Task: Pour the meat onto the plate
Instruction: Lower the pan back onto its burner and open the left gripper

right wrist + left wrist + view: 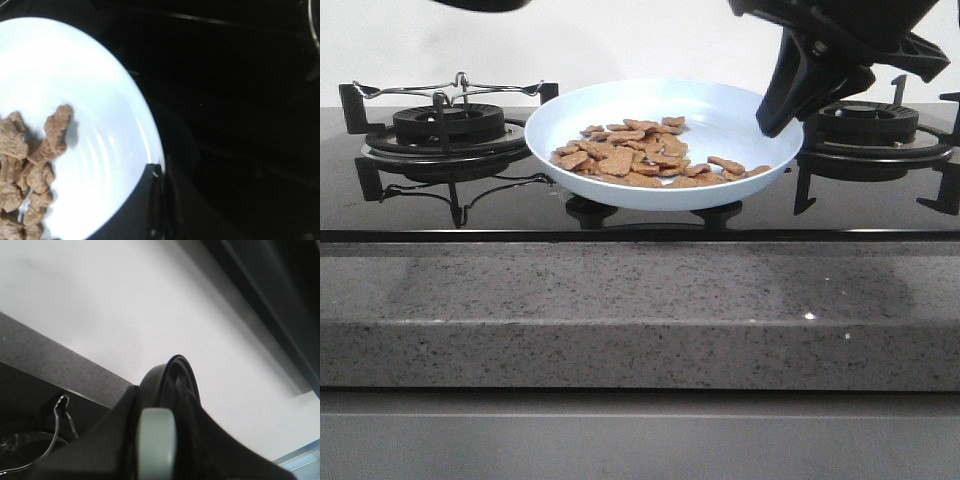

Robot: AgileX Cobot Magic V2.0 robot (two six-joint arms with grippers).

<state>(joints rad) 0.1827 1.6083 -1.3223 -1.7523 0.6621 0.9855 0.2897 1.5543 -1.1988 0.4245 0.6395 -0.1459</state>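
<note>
The pale blue plate [720, 120] sits between the two burners, its far side tipped up a little. A heap of small tan meat [640, 152] pieces lies on its near left part. My right gripper [775, 112] comes down from the upper right and is shut on the plate's right rim. In the right wrist view one dark finger [150, 200] lies on the plate [75, 75] rim beside the meat [30, 160]. My left gripper [159, 415] is shut on a pale handle [156, 450] of the black pan [182, 375], seen edge-on against the wall.
A black glass hob carries a left burner with a wire grate [445, 125] and a right burner [870, 125]. Two knobs [590, 210] sit under the plate. The grey speckled counter edge [640, 310] runs along the front.
</note>
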